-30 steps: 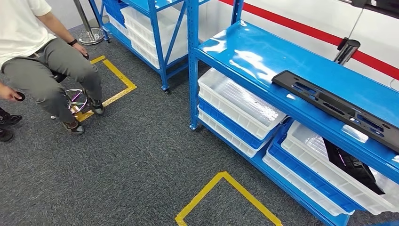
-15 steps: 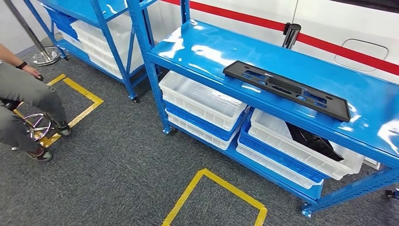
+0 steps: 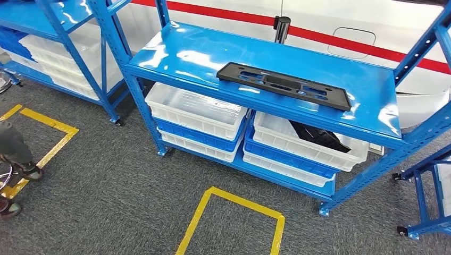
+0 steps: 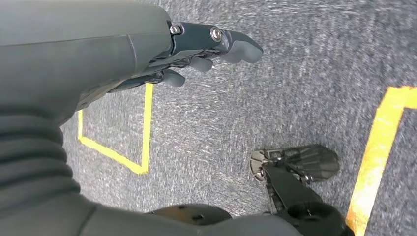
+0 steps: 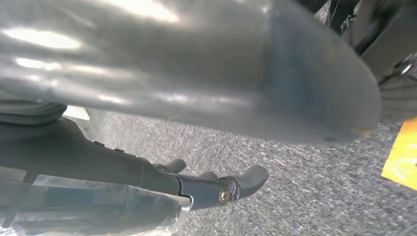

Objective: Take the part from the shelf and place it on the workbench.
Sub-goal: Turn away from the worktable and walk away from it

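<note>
While I am looking down at the blue shelf [image 3: 175,53], the black part [image 3: 284,85] is lying flat on top — just right of centre. Both hands are hanging over carpet — left hand [image 4: 196,54] and right hand [image 5: 211,184] loosely spread, gripping nothing.

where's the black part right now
In the head view, the long black part lies flat on the blue shelf top, toward its right half, directly above the white bins on the level below.
</note>
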Robot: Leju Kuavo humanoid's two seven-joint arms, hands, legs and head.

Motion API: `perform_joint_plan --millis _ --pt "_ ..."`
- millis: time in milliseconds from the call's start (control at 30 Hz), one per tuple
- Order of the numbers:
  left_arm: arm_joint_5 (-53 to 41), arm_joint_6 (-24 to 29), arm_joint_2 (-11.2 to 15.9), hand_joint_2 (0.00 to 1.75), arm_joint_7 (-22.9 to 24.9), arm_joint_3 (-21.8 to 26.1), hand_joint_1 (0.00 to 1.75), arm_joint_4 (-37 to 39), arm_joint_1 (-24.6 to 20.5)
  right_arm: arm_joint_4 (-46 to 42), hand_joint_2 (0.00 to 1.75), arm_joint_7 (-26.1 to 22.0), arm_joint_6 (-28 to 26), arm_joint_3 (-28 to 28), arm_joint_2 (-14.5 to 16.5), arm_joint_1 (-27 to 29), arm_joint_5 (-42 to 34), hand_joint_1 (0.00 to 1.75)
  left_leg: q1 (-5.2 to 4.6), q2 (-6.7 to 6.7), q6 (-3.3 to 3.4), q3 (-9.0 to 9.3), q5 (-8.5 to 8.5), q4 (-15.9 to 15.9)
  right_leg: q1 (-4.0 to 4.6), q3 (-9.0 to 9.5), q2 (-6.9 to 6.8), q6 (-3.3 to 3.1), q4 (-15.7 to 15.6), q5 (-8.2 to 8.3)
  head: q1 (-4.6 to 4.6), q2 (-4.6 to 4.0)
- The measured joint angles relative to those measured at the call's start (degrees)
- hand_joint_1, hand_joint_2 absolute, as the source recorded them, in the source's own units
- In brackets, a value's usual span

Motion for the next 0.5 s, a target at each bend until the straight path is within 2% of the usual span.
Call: perform_joint_plan --millis 33,67,100,133,167,200,233,267,300,333,367,400,433,467,500 --pt "0.00 0.00 0.00 1.75 0.00 0.00 0.00 -0.01 0.00 -0.01 0.00 0.01 0.00 0.00 0.01 -0.11 0.00 0.00 -0.10 0.68 -0.44 0.24 -0.24 0.04 0.03 2.16 -1.53 0.15 -3.69 1.15 0.04 0.00" --pt "0.00 0.00 0.03 1.75 0.01 0.00 0.00 -0.01 -0.05 -0.01 0.00 0.01 0.00 0.00 0.04 -0.22 0.00 0.00 -0.26 1.29 -0.90 0.52 -0.47 0.08 0.10 3.23 -2.52 -0.11 -5.79 1.74 -0.04 0.00" --pt "0.00 0.00 0.06 1.75 0.01 0.00 0.00 -0.02 -0.13 -0.01 0.00 0.01 0.00 0.00 0.08 -0.32 0.00 0.00 -0.39 1.89 -1.31 0.82 -0.69 0.07 0.26 3.45 -2.89 -0.55 -6.43 1.91 -0.09 0.00" --pt "0.00 0.00 0.06 1.75 0.02 0.00 0.00 -0.02 -0.25 -0.01 0.00 0.01 0.00 -0.01 0.09 -0.36 0.00 0.00 -0.35 2.49 -1.69 1.09 -0.85 0.00 0.42 3.29 -2.22 -0.98 -6.42 1.98 -0.21 0.00" --pt "-0.01 0.00 0.05 1.75 0.02 0.00 0.00 -0.03 -0.39 -0.01 0.00 0.01 0.00 -0.02 0.07 -0.34 0.00 0.00 -0.13 2.70 -2.07 1.31 -1.00 0.01 0.20 3.24 -1.36 -1.51 -6.41 2.08 -0.32 0.00" --pt "-0.04 0.00 0.05 1.75 0.02 0.00 0.00 -0.03 -0.50 -0.01 0.00 0.01 0.00 -0.03 0.06 -0.33 0.01 0.00 0.13 1.95 -2.44 1.35 -1.50 0.39 0.05 3.36 -0.69 -1.90 -6.45 2.20 -0.36 0.00" --pt "-0.09 0.00 0.05 1.75 0.02 0.00 0.00 -0.04 -0.56 -0.01 0.00 0.01 0.00 -0.04 0.04 -0.33 0.02 0.00 0.34 0.52 -2.74 1.00 -2.56 1.56 -0.12 3.47 -0.03 -2.40 -6.51 2.38 -0.44 0.00" --pt "-0.15 0.00 0.05 1.75 0.04 0.00 0.00 -0.04 -0.54 -0.01 0.00 0.03 0.00 -0.04 0.03 -0.35 0.05 0.00 0.50 -1.39 -2.94 -0.05 -4.40 4.15 -0.26 3.58 0.66 -2.81 -6.55 2.55 -0.50 0.00" --pt "-0.22 -0.01 0.06 1.75 0.08 -0.01 0.00 -0.03 -0.44 -0.01 0.00 0.04 0.00 -0.04 0.04 -0.36 0.08 0.00 0.51 -3.12 -2.97 -1.65 -6.66 7.83 -0.08 3.45 1.35 -3.10 -6.54 2.66 -0.54 0.00" --pt "-0.33 -0.01 0.04 1.75 0.13 -0.01 0.00 -0.02 -0.31 -0.01 0.00 0.06 0.00 -0.05 0.05 -0.38 0.10 0.00 0.51 -4.05 -2.90 -3.60 -8.78 12.02 0.12 3.34 2.13 -3.35 -6.52 2.73 -0.55 0.00" --pt "-0.44 -0.02 0.04 1.75 0.18 -0.02 0.00 -0.01 -0.18 -0.01 0.00 0.08 0.00 -0.08 0.07 -0.37 0.11 0.00 0.50 -4.45 -2.81 -5.36 -10.16 15.59 0.34 3.25 3.00 -3.47 -6.51 2.78 -0.53 0.00" --pt "-0.56 -0.02 0.03 1.75 0.22 -0.02 0.00 0.00 -0.09 -0.01 0.00 0.08 0.00 -0.11 0.09 -0.32 0.11 0.00 0.50 -4.56 -2.66 -6.31 -10.22 17.23 0.51 3.22 3.87 -3.56 -6.49 2.84 -0.52 0.00" --pt "-0.67 -0.02 0.03 1.75 0.23 -0.02 0.00 0.01 -0.07 -0.01 0.00 0.08 0.00 -0.17 0.09 -0.27 0.11 0.00 0.50 -4.66 -2.43 -6.21 -9.04 16.58 0.64 3.26 4.76 -3.59 -6.48 2.87 -0.53 0.00" --pt "-0.73 -0.02 0.03 1.75 0.23 -0.02 0.00 0.01 -0.08 -0.01 0.00 0.08 0.00 -0.23 0.10 -0.21 0.11 0.00 0.49 -5.03 -2.11 -5.01 -6.91 13.69 0.75 3.35 5.64 -3.62 -6.47 2.90 -0.53 0.00" --pt "-0.78 -0.02 0.07 1.75 0.24 -0.02 0.00 0.01 -0.11 -0.01 0.00 0.09 0.00 -0.31 0.15 -0.17 0.11 0.00 0.49 -6.20 -1.65 -3.21 -4.50 9.51 0.74 3.42 6.46 -3.59 -6.47 2.92 -0.53 0.00"
